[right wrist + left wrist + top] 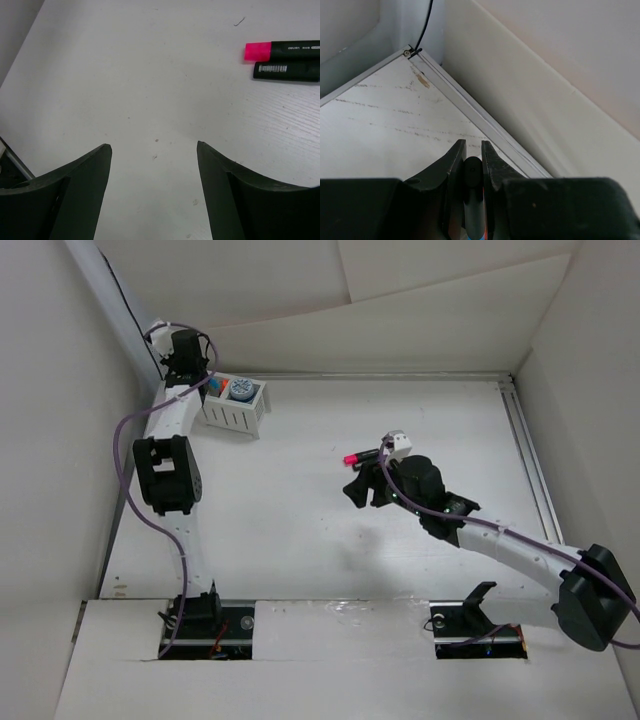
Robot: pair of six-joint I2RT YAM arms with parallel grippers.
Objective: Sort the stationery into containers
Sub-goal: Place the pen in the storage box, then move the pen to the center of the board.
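Note:
The white slatted basket (236, 412) stands at the back left of the table, with a grey-blue cylinder (240, 390) in its right compartment and orange and blue ends in its left one. Just left of it, by the back corner, my left gripper (188, 365) (470, 146) is shut on a black marker pen (472, 172) with a blue end. Mid-table lies a pink-ended black marker (353, 457) (280, 50), and a second black barrel with a barcode (286, 71) lies against it. My right gripper (362, 486) (152, 146) is open over bare table, short of them.
White walls enclose the table on the left, back and right. An aluminium rail (485, 120) runs along the back wall's foot, and another rail (527, 450) along the right side. A purple cable (122, 445) loops off the left arm.

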